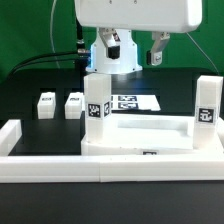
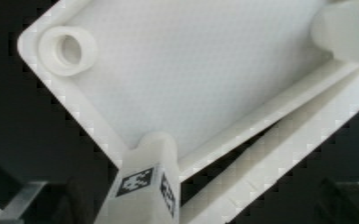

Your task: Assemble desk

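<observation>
The wide, flat, rimmed white plastic tabletop panel lies at the near side, against the long low white border wall, probably so that it cannot slide. Two upright white block legs stand at its near corners, seemingly mounted. Two loose white block legs wait on the black table at the exterior view's left. The two-finger gripper hangs above the panel, fingers spread and empty, ready, I judge, to fetch one.
</observation>
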Tool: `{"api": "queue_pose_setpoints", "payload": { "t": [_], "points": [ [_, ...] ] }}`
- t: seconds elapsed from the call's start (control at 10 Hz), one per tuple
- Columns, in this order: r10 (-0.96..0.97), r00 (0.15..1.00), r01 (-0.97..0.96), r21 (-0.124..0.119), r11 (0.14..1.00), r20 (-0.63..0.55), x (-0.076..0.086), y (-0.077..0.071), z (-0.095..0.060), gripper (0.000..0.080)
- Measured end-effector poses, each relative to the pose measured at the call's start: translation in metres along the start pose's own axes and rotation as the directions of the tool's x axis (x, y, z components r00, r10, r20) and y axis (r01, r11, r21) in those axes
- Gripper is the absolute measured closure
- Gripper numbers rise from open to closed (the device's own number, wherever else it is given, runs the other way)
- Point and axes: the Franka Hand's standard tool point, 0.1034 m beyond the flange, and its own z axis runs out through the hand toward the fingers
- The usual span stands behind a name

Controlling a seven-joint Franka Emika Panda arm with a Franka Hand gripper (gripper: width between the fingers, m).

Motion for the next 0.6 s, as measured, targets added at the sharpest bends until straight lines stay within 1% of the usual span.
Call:
{"api": "queue_pose_setpoints", "payload": {
  "t": [0.3, 0.4, 0.5, 0.6],
  "points": [
    [0.004, 1.000, -0.004, 0.000, 1.000, 0.000, 0.000, 0.001, 0.001, 0.0151],
    [0.097, 0.995, -0.096, 0.024, 0.995, -0.016, -0.006, 0.002, 0.003, 0.0151],
    [0.173, 0.985, -0.172, 0.022, 0.985, -0.009, -0.023, 0.004, 0.008, 0.0151],
    [0.224, 0.975, -0.224, 0.018, 0.974, -0.005, -0.035, 0.004, 0.013, 0.0151]
  ]
}}
